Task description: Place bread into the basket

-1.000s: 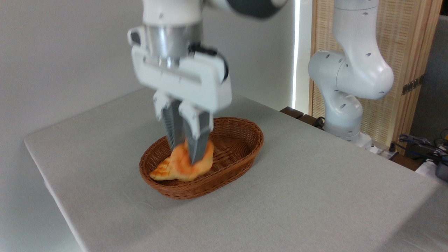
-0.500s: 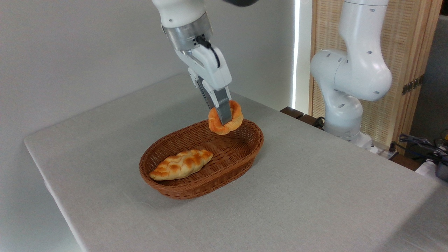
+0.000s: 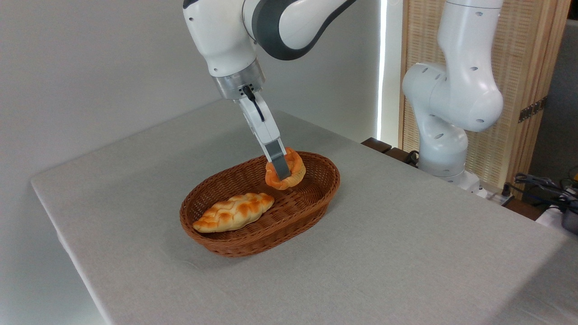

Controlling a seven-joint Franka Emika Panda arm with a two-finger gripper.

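I see the bread (image 3: 285, 174), a small orange-golden bun with a knotted top, between the tool's fingers; the near finger (image 3: 277, 158) lies across the bun's face, the far one is hidden behind it, but the tool has opened partway and is letting go of it. The bun sits tilted, nearly on edge, inside the basket (image 3: 316, 198) at its far right end, directly under the tool; I cannot tell whether its lower edge touches the wicker floor or hangs just above it. The tool comes in at a slant, from upper left down to lower right, with a black cable (image 3: 254, 98) running along its body. Down and to the left of the tool, in the basket's near end, lies a paler braided oblong loaf (image 3: 234, 212), flat on the weave and apart from the bun. The basket is oval, brown, low-sided, resting on the grey cloth-covered counter (image 3: 406, 253). Well off to the right of the tool, the arm's white base column (image 3: 445, 135) stands past the counter's far edge, in front of a slatted wooden screen (image 3: 519, 54).
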